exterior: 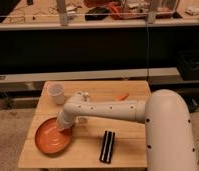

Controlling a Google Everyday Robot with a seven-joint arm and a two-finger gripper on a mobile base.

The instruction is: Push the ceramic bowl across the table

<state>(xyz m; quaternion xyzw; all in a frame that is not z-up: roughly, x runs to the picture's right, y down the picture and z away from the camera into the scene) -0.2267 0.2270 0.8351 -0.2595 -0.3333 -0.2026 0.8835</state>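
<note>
With the ceramic bowl sitting at the table's front-left corner and my gripper down on its right rim, jaws' state I cannot tell, I'd push slowly and low, steering clear of the black bar.

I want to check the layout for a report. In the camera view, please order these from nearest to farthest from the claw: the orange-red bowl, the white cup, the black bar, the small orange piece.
The claw is over the bowl's right rim.
1. Wide orange-red ceramic bowl, under it, front left.
2. Small white cup, back left, and flat black rectangular bar, front right: the cup is nearer.
3. Small orange piece, back right.
</note>
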